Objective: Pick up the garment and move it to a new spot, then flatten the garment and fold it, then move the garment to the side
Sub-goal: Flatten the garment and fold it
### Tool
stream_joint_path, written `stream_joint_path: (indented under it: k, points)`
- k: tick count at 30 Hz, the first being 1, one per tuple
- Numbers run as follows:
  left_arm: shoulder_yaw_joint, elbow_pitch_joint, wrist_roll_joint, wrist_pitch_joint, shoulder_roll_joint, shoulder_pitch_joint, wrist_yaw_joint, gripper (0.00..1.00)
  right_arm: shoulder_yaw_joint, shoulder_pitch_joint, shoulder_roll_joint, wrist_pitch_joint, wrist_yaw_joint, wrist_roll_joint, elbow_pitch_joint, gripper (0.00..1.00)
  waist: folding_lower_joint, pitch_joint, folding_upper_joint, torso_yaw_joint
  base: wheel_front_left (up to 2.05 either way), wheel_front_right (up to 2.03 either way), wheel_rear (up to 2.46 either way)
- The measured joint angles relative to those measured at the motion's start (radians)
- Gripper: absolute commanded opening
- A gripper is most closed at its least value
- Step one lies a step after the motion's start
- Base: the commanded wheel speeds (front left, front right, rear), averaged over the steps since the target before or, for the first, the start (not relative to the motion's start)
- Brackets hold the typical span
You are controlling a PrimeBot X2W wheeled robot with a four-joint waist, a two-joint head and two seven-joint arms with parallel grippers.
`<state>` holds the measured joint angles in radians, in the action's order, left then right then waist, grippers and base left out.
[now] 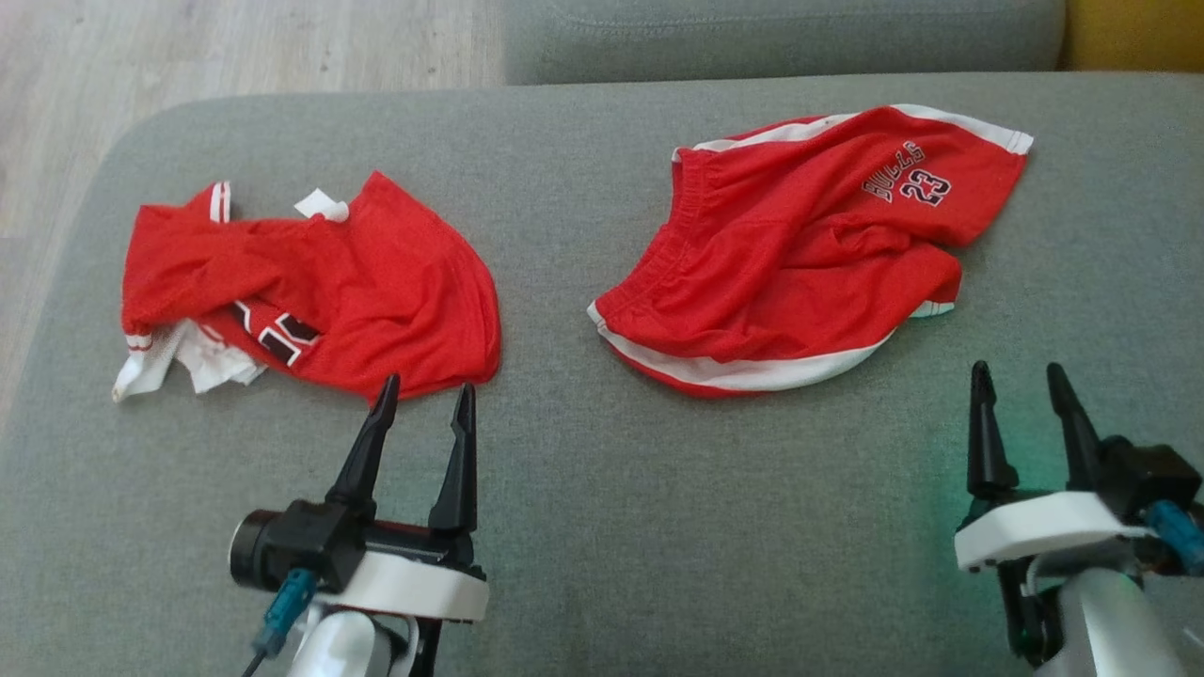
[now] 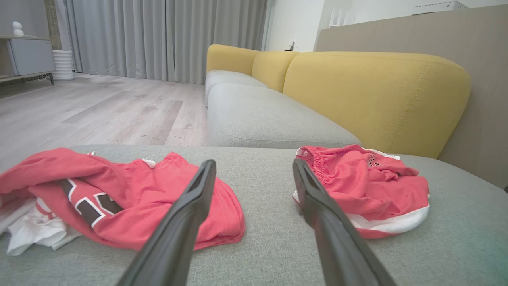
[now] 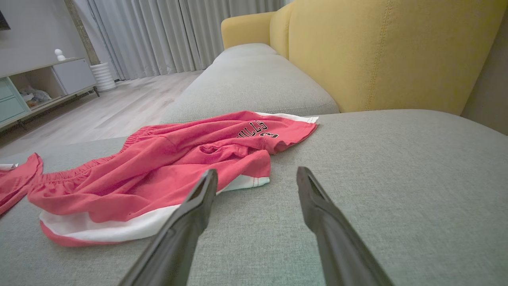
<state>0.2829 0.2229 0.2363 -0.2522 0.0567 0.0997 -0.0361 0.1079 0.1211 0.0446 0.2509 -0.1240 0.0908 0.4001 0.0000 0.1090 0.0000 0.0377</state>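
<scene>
Head view: left hand (image 1: 428,385) and right hand (image 1: 1018,369) wide open, empty; jersey (image 1: 376,282) lettering fold-hidden.

Two red garments lie on the grey sofa seat (image 1: 583,527): one jersey (image 1: 376,282) toward its left end and one pair of shorts (image 1: 800,244) toward its right end. Two pincers hang over the seat's near edge, one left pincer (image 1: 428,384) and one right pincer (image 1: 1018,367), each with two dark fingers (image 1: 367,442) spread apart. One cabinet (image 2: 31,55) stands on the floor (image 2: 99,111) beyond the seat.
</scene>
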Motion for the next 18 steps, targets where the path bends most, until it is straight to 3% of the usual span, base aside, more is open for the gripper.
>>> stream_joint_path:
  k: [9, 18]
  points:
    - [0.007, 0.007, 0.0, 0.0, -0.003, 0.056, -0.009, 1.0, 0.112, 0.163, 0.0, -0.118, 0.0, -0.065, 0.122, 1.0, 0.0001, 0.057, 0.0, 0.046, 0.0, 0.0, 0.0]
    - [0.007, 0.017, 0.0, 0.0, -0.005, 0.073, -0.009, 1.0, 0.22, 0.337, 0.001, -0.159, 0.0, -0.162, 0.3, 1.0, 0.0001, 0.123, 0.0, 0.117, 0.0, 0.0, 0.0]
